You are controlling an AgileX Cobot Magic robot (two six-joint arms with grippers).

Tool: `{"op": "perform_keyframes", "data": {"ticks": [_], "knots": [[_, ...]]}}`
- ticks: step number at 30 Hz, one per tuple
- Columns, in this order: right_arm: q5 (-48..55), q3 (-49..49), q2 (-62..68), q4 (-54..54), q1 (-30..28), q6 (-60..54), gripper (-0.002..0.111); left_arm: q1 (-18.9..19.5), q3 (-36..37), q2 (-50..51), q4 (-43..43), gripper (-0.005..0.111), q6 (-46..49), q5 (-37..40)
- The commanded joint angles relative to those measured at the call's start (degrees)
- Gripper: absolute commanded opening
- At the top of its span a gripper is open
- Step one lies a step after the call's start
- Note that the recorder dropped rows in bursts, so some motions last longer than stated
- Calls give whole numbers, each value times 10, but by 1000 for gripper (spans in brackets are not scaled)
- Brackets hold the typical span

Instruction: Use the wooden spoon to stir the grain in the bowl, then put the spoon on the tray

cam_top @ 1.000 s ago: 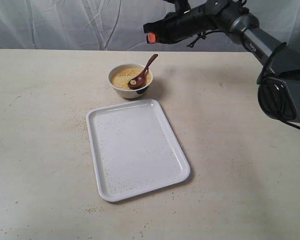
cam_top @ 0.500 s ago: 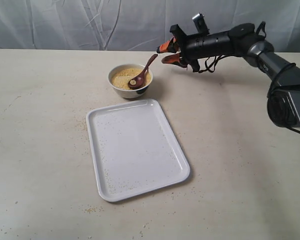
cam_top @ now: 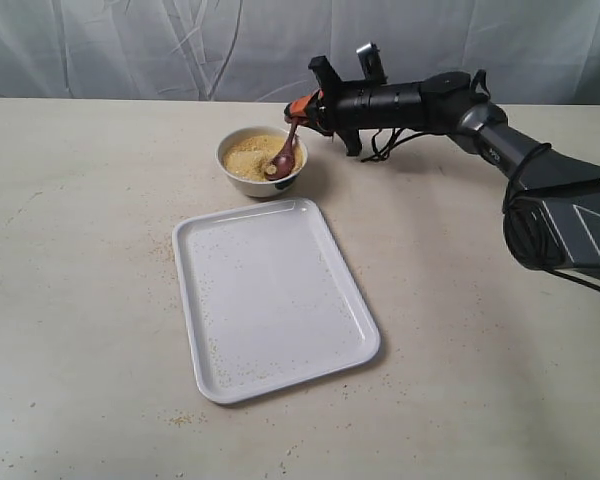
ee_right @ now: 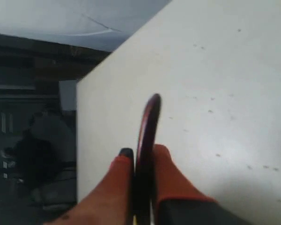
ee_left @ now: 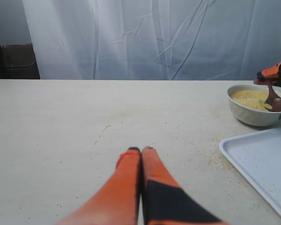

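A small white bowl (cam_top: 259, 160) holding yellow grain (cam_top: 248, 157) stands just behind the white tray (cam_top: 273, 296). The dark wooden spoon (cam_top: 285, 152) leans in the bowl, its oval end in the grain. My right gripper (cam_top: 300, 105) is shut on the spoon's handle top; in the right wrist view the dark handle (ee_right: 146, 136) runs between the orange fingers (ee_right: 165, 173). The left wrist view shows the bowl (ee_left: 255, 103), spoon (ee_left: 274, 100) and tray corner (ee_left: 260, 161) off to one side, with my left gripper (ee_left: 141, 150) shut on nothing above bare table.
Loose grain specks (cam_top: 185, 417) lie scattered on the table around the tray and inside it. A white curtain (cam_top: 180, 45) hangs behind the table's far edge. The right arm (cam_top: 460, 110) stretches across from the right side.
My right gripper came down from above and behind the bowl, moved left to the spoon handle and shut on it. The spoon now stands steeper in the bowl.
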Motion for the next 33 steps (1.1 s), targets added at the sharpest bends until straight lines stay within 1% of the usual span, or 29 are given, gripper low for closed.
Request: {"op": "perform_keyframes", "data": {"ticks": [1, 3, 8, 11, 15, 21, 23, 25, 29, 33], "knots": [[-19, -1, 2, 52, -3, -12, 0, 2, 3, -3, 0, 0, 0, -3], [-23, -1, 2, 95, -3, -22, 0, 2, 3, -3, 0, 0, 0, -3], [-17, -1, -6, 178, -2, -108, 0, 2, 3, -3, 0, 0, 0, -3], [1, -1, -14, 224, -2, -232, 0, 2, 3, -3, 0, 0, 0, -3], [35, -2, -30, 226, -2, -397, 0, 2, 3, -3, 0, 0, 0, -3], [37, -4, -54, 226, 16, -590, 0, 2, 3, -3, 0, 0, 0, -3], [37, -4, -56, 226, 25, -638, 0, 2, 3, -3, 0, 0, 0, -3], [36, -4, -53, 226, 32, -665, 0, 2, 3, -3, 0, 0, 0, -3], [10, -4, -47, 166, 48, -689, 0, 2, 3, -3, 0, 0, 0, -3], [14, -4, -36, 167, 55, -689, 0, 2, 3, -3, 0, 0, 0, -3]]}}
